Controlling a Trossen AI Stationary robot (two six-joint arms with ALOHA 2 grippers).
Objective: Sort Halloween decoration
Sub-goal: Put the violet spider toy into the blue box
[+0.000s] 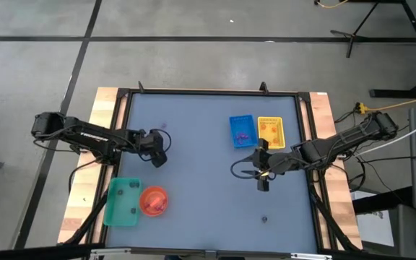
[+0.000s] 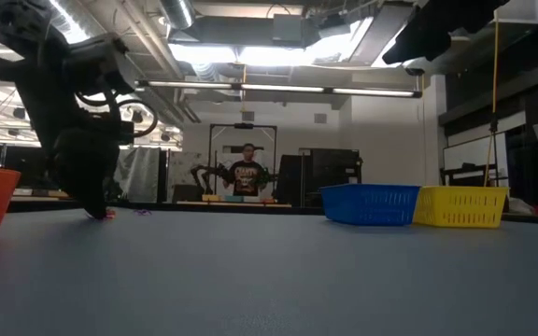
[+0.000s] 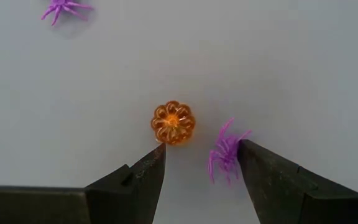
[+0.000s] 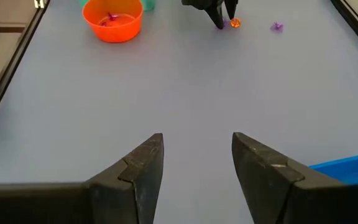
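Note:
My left gripper [image 3: 201, 152] is open and low over the table, left of centre [image 1: 157, 157]. A tiny orange pumpkin piece [image 3: 173, 123] lies just beyond one fingertip. A purple spider piece [image 3: 225, 152] lies between the fingers, close to the other one. A second purple spider [image 3: 65, 9] lies farther off. My right gripper [image 4: 197, 149] is open and held above the table near the blue tray [image 1: 241, 131] and the yellow tray [image 1: 270, 132]. A dark piece [image 1: 263, 219] lies alone near the table's near edge. My left gripper points down with its fingers on either side of the purple spider. The spider's legs [image 3: 241, 135] lie right beside the inner side of one finger [image 3: 260, 168]. I cannot tell whether they touch.
The green tray [image 1: 123, 201] and the round orange bowl [image 1: 154, 200], which holds a purple piece [image 4: 110, 17], sit at the near left. A wide stretch of bare blue table lies between the two arms. A person [image 2: 247, 173] stands far back in the room.

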